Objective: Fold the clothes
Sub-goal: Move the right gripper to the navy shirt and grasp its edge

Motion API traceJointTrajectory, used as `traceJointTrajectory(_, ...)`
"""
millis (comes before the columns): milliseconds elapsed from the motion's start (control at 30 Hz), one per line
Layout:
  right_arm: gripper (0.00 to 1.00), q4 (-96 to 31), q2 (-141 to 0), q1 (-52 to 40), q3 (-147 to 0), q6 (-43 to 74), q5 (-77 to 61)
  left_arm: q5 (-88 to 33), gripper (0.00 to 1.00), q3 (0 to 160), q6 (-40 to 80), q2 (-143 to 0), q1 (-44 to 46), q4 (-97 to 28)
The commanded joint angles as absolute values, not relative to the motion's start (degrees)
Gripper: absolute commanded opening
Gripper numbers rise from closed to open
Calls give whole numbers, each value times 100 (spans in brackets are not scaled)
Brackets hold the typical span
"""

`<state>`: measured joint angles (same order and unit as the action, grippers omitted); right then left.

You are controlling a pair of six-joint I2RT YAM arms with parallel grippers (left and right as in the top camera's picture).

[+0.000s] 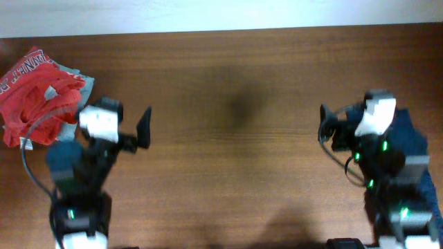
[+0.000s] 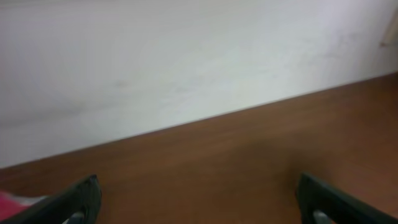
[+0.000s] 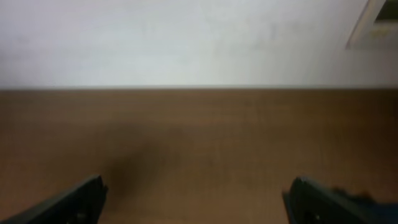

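- Two arms at the near edge of the table [image 1: 228, 104], one toward each end.
- Left gripper [image 2: 196, 202]: jaws spread wide and empty, bare wood of the table between them.
- Right gripper [image 3: 196, 199]: jaws wide apart too, clamped on nothing, above the table's brown top.
- Clothes [image 1: 414, 142]: dark blue, lying bunched at the right end of the table, partly hidden under the right arm. Too covered to say how they are laid out.
- Red garment [image 1: 34, 97] with white lettering, crumpled at the far left corner of the table, seemingly on top of a grey garment [image 1: 71, 72].
- White wall [image 1: 208, 14] beyond the table's far edge.
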<state>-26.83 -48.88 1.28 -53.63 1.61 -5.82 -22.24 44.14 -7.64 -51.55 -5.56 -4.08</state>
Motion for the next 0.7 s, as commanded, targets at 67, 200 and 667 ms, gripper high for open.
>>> traceJointTrajectory(67,99,-3542,-6375,80,-6772,200,-576,-2998,99,5929,-711,-6938,-464,-1142)
traceJointTrajectory(200,98,-4021,-7376,82,-7406,200,-692,-3048,99,7041,-714,-8195,-250,-1975)
traceJointTrajectory(667,99,-3892,-9749,1531,-7513,1264,-989,-3116,99,8265,-714,-10193,526,-2600)
